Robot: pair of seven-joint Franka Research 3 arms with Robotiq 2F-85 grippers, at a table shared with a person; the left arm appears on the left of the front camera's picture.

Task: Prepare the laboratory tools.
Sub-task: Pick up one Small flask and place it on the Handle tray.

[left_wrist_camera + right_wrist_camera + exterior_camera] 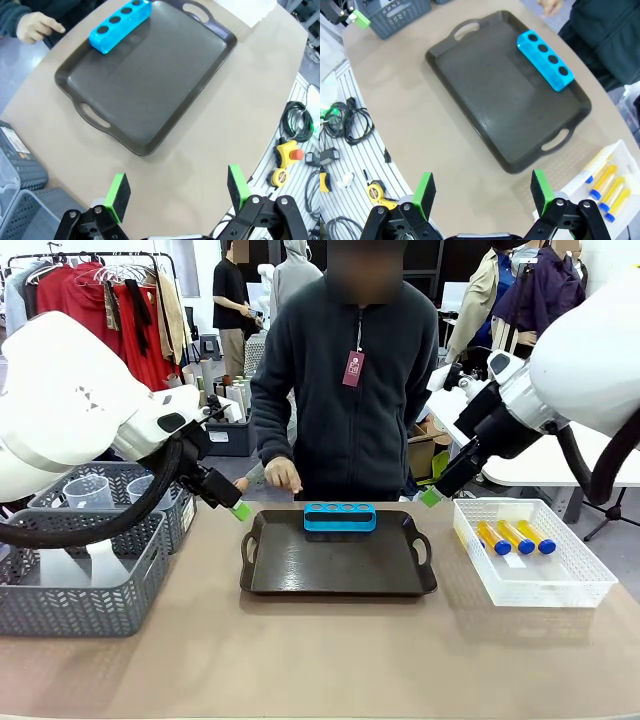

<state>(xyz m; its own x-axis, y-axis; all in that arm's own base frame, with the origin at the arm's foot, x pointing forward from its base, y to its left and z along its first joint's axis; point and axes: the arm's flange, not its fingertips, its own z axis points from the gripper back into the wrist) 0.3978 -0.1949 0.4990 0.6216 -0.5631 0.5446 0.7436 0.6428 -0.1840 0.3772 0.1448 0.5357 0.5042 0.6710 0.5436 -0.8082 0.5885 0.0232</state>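
Observation:
Four amber tubes with blue caps [515, 537] lie in a white basket [590, 585] at the right; the right wrist view shows the tubes [607, 187] in its lower right corner. Clear measuring beakers [88, 490] stand in the grey baskets [80, 610] at the left. My left gripper [238, 508] hovers above the table, left of the dark tray [338, 570], and my right gripper [431, 497] hangs between the tray and the white basket. In their wrist views the left gripper [178, 189] and the right gripper [482, 189] stand open and hold nothing.
A blue four-hole rack [340, 516] with nothing in its holes lies at the tray's far edge. A person stands behind it with a hand [283, 475] near the table's far edge. Bare tabletop lies in front of the tray.

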